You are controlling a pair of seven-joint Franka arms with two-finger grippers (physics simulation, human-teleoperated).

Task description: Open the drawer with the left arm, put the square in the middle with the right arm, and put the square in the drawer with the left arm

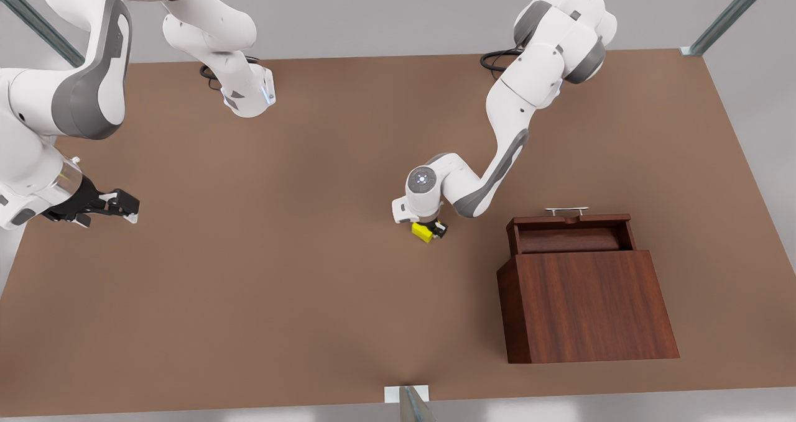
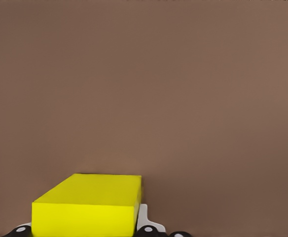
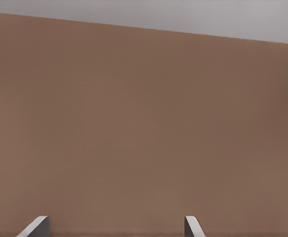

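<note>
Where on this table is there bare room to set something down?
Free: the brown tabletop between the open right gripper and the left gripper at the small yellow cube. Crowded: the front view's right, around the reddish-brown wooden cabinet with its open drawer.

The left hand [image 1: 435,228] sits tucked under the white wrist of its arm, so most of it is hidden. The yellow square [image 1: 423,232] peeks out only partly there. From the left wrist camera, the square [image 2: 87,207] is cut off at the picture's edge, and the fingers beside it barely show. The hand has closed on the square. The drawer [image 1: 569,235] is pulled out, but its floor is dark and hard to see. The right arm is cut off at the front view's left edge.
</note>
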